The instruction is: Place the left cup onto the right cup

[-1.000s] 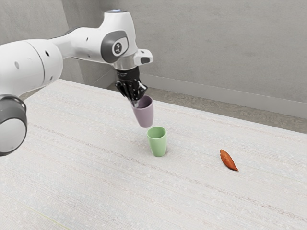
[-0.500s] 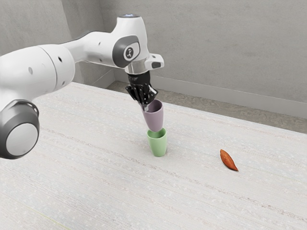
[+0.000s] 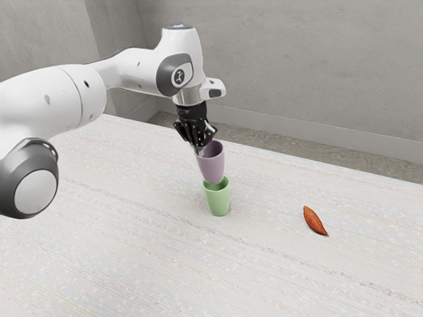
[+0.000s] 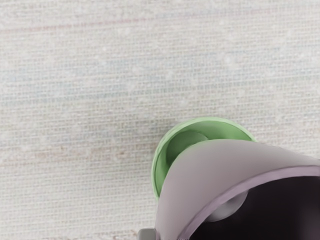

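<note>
A purple cup hangs tilted with its base dipping into the mouth of the green cup, which stands upright on the table. My black gripper is shut on the purple cup's rim at its upper left side. In the wrist view the purple cup looms just under my hand and covers part of the green cup's open mouth.
An orange leaf-shaped object lies on the pale woven tabletop toward the exterior view's right. A grey wall stands beyond the table's far edge.
My hand carried the purple cup toward the exterior view's right and down, from beside the green cup to over its mouth. In the last half second it barely shifted.
</note>
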You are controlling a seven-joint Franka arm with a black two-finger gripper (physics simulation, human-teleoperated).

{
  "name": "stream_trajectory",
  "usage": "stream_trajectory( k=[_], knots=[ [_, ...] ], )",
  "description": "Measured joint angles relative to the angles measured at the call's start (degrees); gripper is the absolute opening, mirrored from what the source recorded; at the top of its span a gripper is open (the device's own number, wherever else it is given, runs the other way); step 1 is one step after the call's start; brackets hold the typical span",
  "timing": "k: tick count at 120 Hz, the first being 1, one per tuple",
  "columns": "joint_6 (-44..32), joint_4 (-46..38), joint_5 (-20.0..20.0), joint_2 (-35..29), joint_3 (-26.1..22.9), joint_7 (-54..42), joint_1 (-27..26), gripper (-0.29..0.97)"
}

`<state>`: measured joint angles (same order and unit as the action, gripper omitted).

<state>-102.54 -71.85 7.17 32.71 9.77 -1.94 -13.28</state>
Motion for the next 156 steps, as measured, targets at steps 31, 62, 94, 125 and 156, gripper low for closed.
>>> stream_trajectory(
  k=[31, 62, 94, 125, 156],
  knots=[
    [-0.1, 0.3, 0.0, 0.9, 0.0, 0.0, 0.0, -0.11],
    [-0.4, 0.4, 0.0, 1.4, -0.1, 0.0, -0.1, -0.11],
    [-0.6, 0.4, 0.0, 2.3, -0.4, 0.0, -0.1, -0.11],
    [-0.8, 0.4, 0.1, 3.0, -0.4, 0.0, 0.3, -0.11],
    [-0.8, 0.4, 0.6, 3.4, -0.4, 0.1, 0.3, -0.04]
  ],
)
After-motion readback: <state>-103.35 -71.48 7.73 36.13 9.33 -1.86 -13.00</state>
